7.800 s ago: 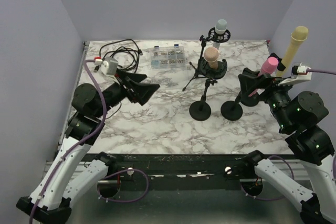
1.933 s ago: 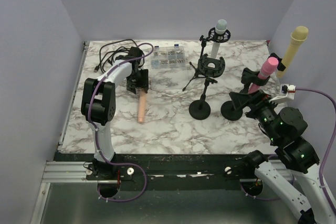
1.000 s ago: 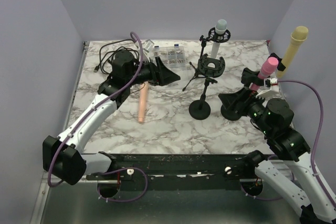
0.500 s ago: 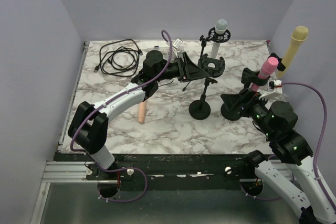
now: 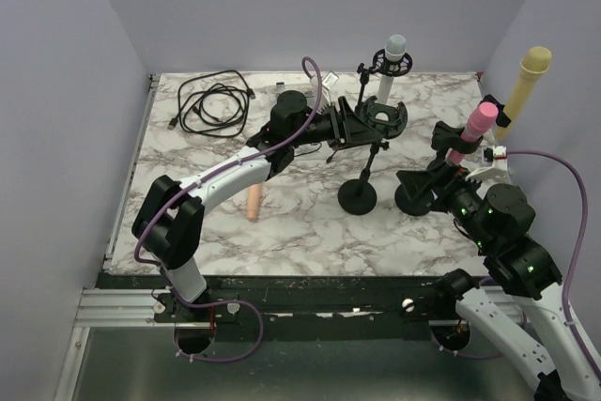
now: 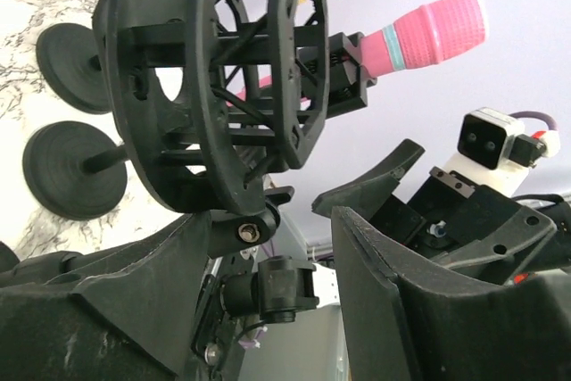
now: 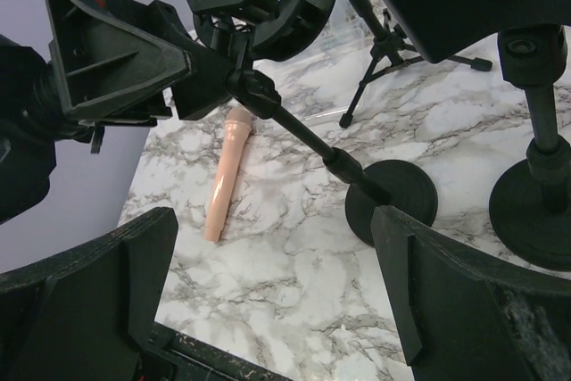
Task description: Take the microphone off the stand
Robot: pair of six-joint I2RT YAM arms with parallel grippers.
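Observation:
The peach microphone (image 5: pixel 252 202) lies flat on the marble table, apart from both grippers; it also shows in the right wrist view (image 7: pixel 223 176). The middle stand's black shock mount (image 5: pixel 383 117) is empty, seen close in the left wrist view (image 6: pixel 214 104). My left gripper (image 5: pixel 352 125) is open, its jaws either side of the joint under the mount (image 6: pixel 268 287). My right gripper (image 5: pixel 420 185) is open and empty, well above the table by the right stand.
A pink microphone (image 5: pixel 480 123) sits in the right stand, a yellow one (image 5: pixel 526 77) behind it, and a grey one (image 5: pixel 395 50) on a tripod at the back. A coiled black cable (image 5: pixel 211 105) lies at the back left.
The peach microphone left the mount and was laid on the table. My left arm has since swung right to the empty shock mount. My right arm has shifted slightly.

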